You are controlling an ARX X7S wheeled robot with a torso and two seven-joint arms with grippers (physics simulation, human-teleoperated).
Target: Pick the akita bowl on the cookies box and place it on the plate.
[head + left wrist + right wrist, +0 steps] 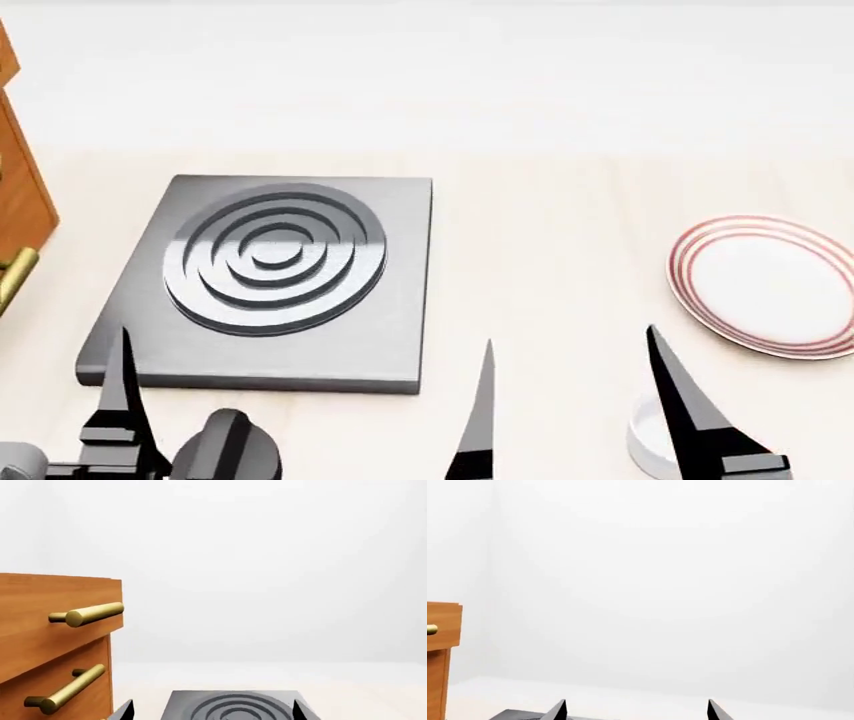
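The akita bowl and the cookies box are out of view. The plate (771, 285), white with thin red rings, lies on the pale table at the right edge of the head view. My right gripper (574, 415) hovers open near the table's front, left of and nearer than the plate, with nothing between its fingers; its two tips (558, 711) show wide apart in the right wrist view. My left gripper (213, 713) is open too, facing the dark stove (233, 706). One left finger (123, 385) stands at the stove's near left corner.
The square grey stove (274, 275) with black rings fills the left middle. A wooden drawer cabinet (47, 640) with brass handles (90, 614) stands at the far left. A plain white round vessel (643, 445) sits partly behind my right finger at the bottom edge.
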